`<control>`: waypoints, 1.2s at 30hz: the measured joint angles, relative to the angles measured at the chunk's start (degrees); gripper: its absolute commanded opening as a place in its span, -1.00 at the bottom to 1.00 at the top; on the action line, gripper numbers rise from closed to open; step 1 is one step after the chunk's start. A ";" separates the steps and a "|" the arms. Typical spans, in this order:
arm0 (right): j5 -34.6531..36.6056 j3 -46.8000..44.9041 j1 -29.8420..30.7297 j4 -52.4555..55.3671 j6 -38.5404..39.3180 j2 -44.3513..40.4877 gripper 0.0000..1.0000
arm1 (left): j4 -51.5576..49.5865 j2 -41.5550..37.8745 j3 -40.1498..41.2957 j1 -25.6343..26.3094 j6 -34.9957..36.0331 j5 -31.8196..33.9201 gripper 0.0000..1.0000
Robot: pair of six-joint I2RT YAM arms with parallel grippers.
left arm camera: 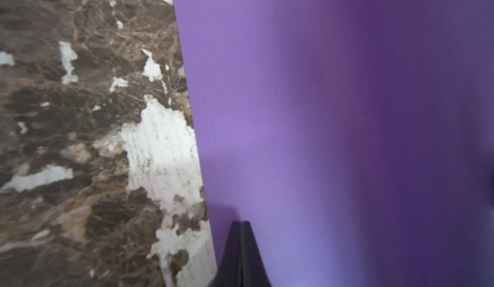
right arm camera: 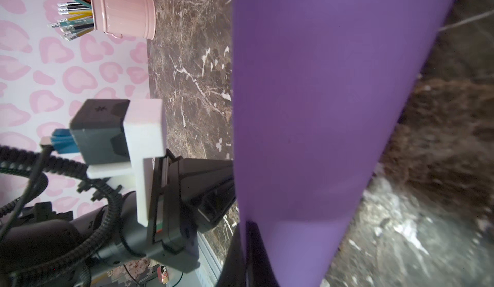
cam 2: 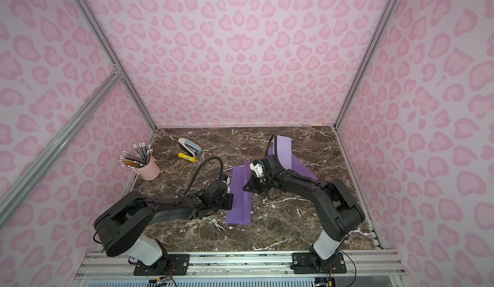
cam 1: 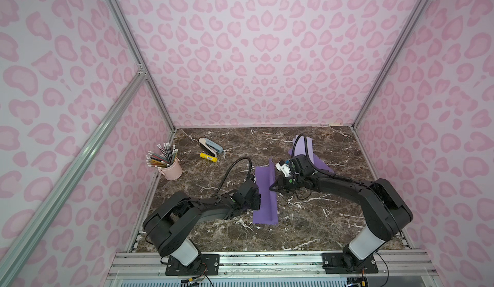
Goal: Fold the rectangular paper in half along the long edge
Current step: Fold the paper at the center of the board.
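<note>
- Purple paper (cam 1: 263,208) – lies on the marble table (cam 1: 307,218) between the two claws. One long half is flat; the other half stands up as a ridge along the sheet's length.
- Right gripper (cam 1: 272,188) – jaws closed, pinching the upright half partway along its free long edge.
- Left gripper (left arm camera: 241,222) – jaws fully together with nothing between them, tips resting on the flat half, just inside its outer long edge.
- Edges – in the left wrist view the flat half's outer long edge runs straight past the left claw's tips, with bare marble right beside it.
- Room – bare marble lies on the right claw's side of the ridge and past the sheet's short edge nearest the arm bases.
- Only in the top views – a second purple sheet (cam 1: 320,165) behind the right claw, partly under its arm. A stapler (cam 1: 210,145) and a yellow tube (cam 1: 208,157) lie well beyond the left claw.
- Only in the wrist views – the left claw's tips, which its own wrist hides from above.
- Pink pencil cup (right arm camera: 125,10) – seen past the upright half in the right wrist view, at the table's edge.
</note>
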State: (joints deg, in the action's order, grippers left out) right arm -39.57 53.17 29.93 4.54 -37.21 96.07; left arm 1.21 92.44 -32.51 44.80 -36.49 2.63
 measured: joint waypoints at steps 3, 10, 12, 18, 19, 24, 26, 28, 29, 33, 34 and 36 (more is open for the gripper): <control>0.20 1.31 0.46 -1.25 -0.94 2.38 -1.00 | 0.11 0.04 0.00 0.04 0.00 -0.02 -0.92; 2.97 3.45 0.94 -1.42 -1.55 6.56 -1.00 | 0.39 0.02 0.13 0.09 0.00 -0.02 -0.92; 3.63 3.85 1.18 -1.31 -1.53 7.45 -1.00 | 0.42 0.02 0.13 0.11 0.00 -0.02 -0.92; 4.85 5.77 2.93 -0.92 -1.05 9.86 -1.00 | 0.44 0.04 0.13 0.11 0.00 -0.02 -0.92; 5.03 6.03 3.30 -0.83 -0.83 10.10 -1.00 | 0.44 0.04 0.13 0.11 0.00 -0.02 -0.92; 5.42 6.29 4.07 -0.90 -0.63 11.50 -1.00 | 0.37 -0.04 0.13 0.11 0.00 -0.04 -0.92; 5.57 6.29 4.04 -0.90 -0.59 11.82 -1.00 | 0.17 -0.20 0.17 0.11 0.00 -0.11 -0.92; 5.60 6.29 4.07 -0.90 -0.39 12.09 -1.00 | -0.20 -0.48 0.28 0.11 0.00 -0.26 -0.92; 5.62 6.29 4.07 -0.90 -0.26 12.24 -1.00 | -0.37 -0.57 0.31 0.13 0.00 -0.26 -0.92; 5.66 6.40 4.20 -0.94 -0.17 13.25 -1.00 | -0.48 -0.59 0.31 0.15 0.00 -0.28 -0.92; 5.66 6.40 4.20 -0.94 -0.09 13.51 -1.00 | -0.48 -0.59 0.31 0.15 0.00 -0.28 -0.92; 5.73 6.43 4.24 -0.94 0.02 14.01 -1.00 | -0.50 -0.59 0.28 0.15 0.00 -0.31 -0.92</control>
State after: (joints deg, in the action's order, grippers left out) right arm -33.85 59.59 34.17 3.60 -37.19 110.08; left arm 0.71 91.85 -32.23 44.95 -36.49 2.33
